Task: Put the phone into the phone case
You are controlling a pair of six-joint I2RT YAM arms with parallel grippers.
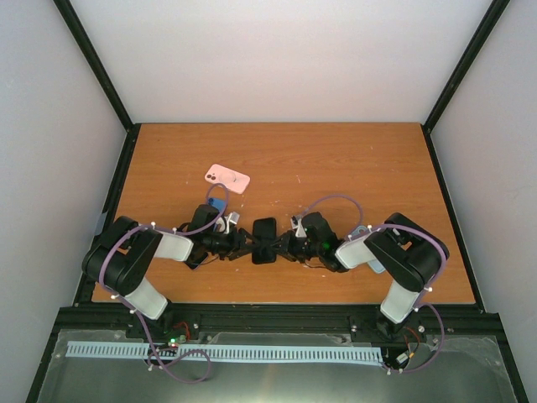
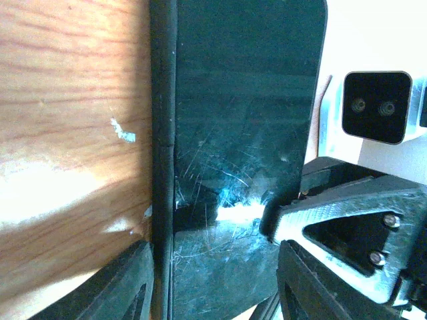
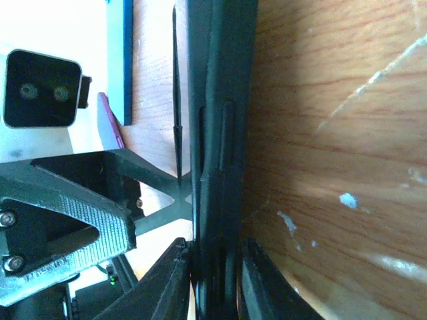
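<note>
Right gripper [image 3: 215, 267]: narrow, pads against both faces of a black slab seen edge-on, so it pinches across the thickness. Left gripper [image 2: 213, 267]: mid-width, fingers [image 2: 127, 287] straddling the same slab across its width, one at each long edge, but not gripping it yet.

The slab is the phone [image 2: 247, 133], scratched glossy screen facing the left wrist cam. A matte black rim runs along one long edge, looks like the case [image 2: 162, 133]. On the right wrist cam there's a thin layer beside a thicker body with a side-button slot. Can't tell if the phone is fully seated.

From the top cam, both grippers meet at table [image 1: 336, 168] centre, slab between them, close to the wood. A pink handset [image 1: 227, 177] (or a case, can't tell) lies flat further back-left, well apart.
</note>
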